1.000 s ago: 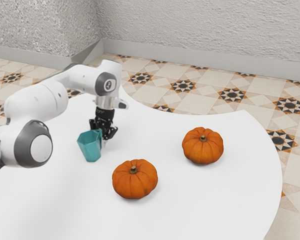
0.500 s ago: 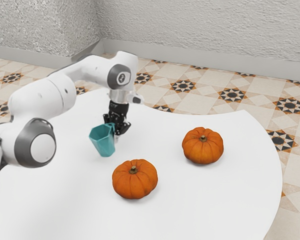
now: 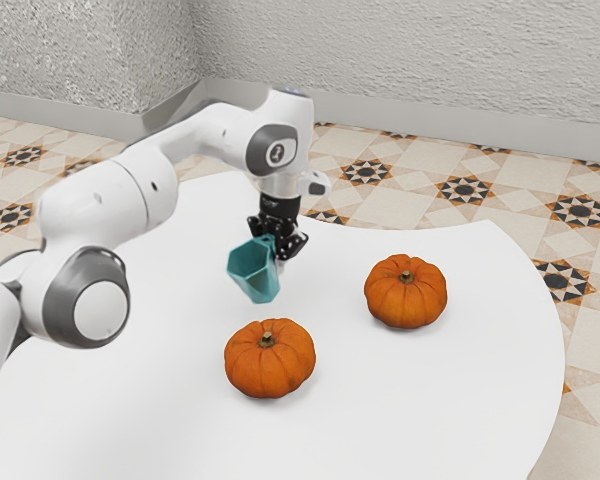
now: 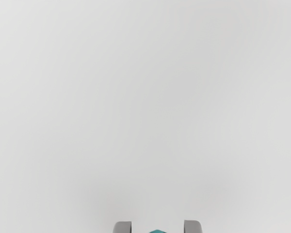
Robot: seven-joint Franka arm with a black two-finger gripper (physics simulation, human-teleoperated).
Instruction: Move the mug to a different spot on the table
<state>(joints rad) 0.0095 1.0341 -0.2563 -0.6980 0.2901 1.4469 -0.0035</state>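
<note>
A teal mug (image 3: 253, 271) with faceted sides hangs tilted just above the white table (image 3: 410, 400). My black gripper (image 3: 274, 250) is shut on the mug's rim from above. The mug is behind the nearer pumpkin (image 3: 269, 357) and toward the exterior view's left of the farther pumpkin (image 3: 405, 290). In the wrist view a sliver of the teal mug (image 4: 157, 231) sits between my two grey fingertips (image 4: 122, 226), with bare white table (image 4: 145, 97) beyond.
Two orange pumpkins lie on the round white table, one near the front middle and one toward the exterior view's right. The table's curved edge (image 3: 540, 290) runs along the right, with patterned floor tiles (image 3: 460, 180) beyond. Open white surface spreads in front.
My arm has carried the mug toward the exterior view's right, from the table's left part to a spot behind the nearer pumpkin, and lifted it slightly. The pumpkins have stayed put.
</note>
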